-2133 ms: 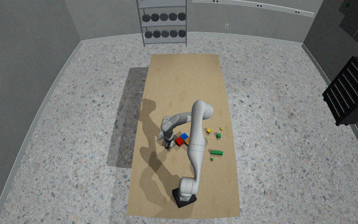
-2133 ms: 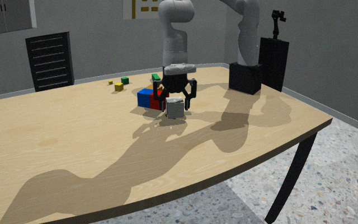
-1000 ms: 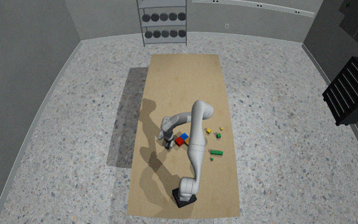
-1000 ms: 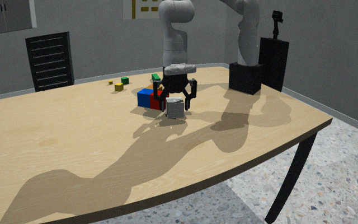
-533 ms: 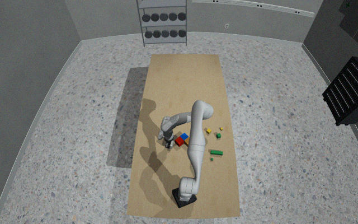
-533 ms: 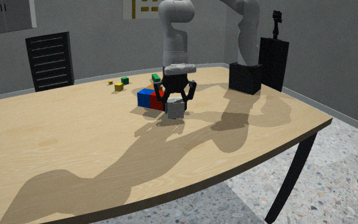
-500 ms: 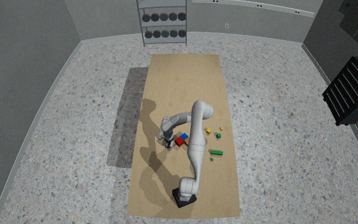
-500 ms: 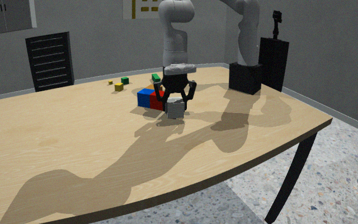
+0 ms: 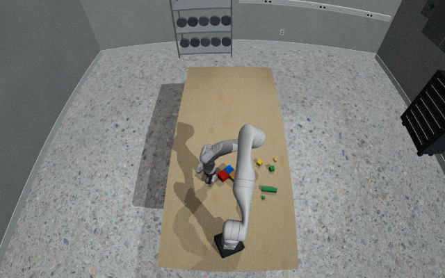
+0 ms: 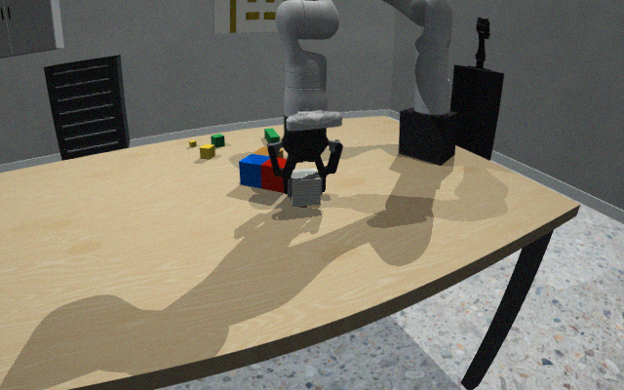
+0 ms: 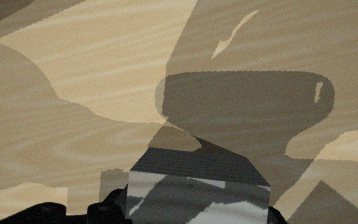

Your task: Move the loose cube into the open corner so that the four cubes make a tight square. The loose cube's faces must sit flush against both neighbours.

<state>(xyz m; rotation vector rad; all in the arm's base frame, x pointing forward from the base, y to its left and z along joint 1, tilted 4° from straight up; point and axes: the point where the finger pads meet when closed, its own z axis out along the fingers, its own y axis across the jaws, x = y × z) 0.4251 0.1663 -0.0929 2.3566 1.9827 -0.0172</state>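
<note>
Presently the gripper [image 10: 305, 176] is clamped on the grey cube [image 10: 306, 190], resting on the table [image 10: 146, 234]. Grasp step complete; next, carry it flush beside the red cube [image 10: 273, 176].

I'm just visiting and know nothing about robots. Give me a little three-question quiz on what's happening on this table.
1. True or false: the gripper is shut on the grey cube.
2. Which cube stands right beside the grey cube: A) red cube, B) yellow cube, C) long green block?
3. Fill in: the blue cube touches the ___ cube.

Key: 1 true; 2 A; 3 red.
</note>
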